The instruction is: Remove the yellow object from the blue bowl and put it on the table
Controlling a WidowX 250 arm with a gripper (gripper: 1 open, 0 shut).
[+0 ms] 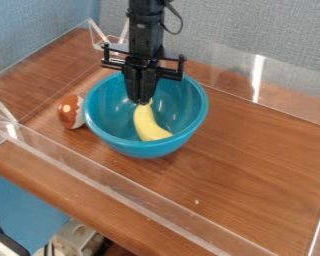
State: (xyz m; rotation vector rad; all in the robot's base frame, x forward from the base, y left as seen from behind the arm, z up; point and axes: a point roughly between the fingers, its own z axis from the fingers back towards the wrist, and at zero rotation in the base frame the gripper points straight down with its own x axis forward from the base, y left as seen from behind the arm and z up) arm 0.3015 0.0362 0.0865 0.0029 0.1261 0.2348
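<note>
Because the yellow object (151, 123) lies down inside the blue bowl (184, 125), resting along the curved floor with its upper end toward the back wall, the hand (143, 98) comes at it from straight above, the only way in past the deep sides. The fingers are drawn together into one narrow dark point, set just over the banana's upper end. Whether they have actually pinched that end or merely closed beside it cannot be told from this view, since the tips hide the spot where they meet the fruit.

The banana sits on the bowl floor, not lifted, so the removal is judged to be at the gripping step at best. A grip so near the tip (rather than at the middle) looks risky: the smooth curved body could swing or slip out on the way up.

The bowl stands toward the back left of the worktop (256, 150), which offers open wood to the right and front for setting the banana down. A small round red-brown and cream object (72, 110) lies just beside the bowl's left side, so that side is the poorer choice.
</note>
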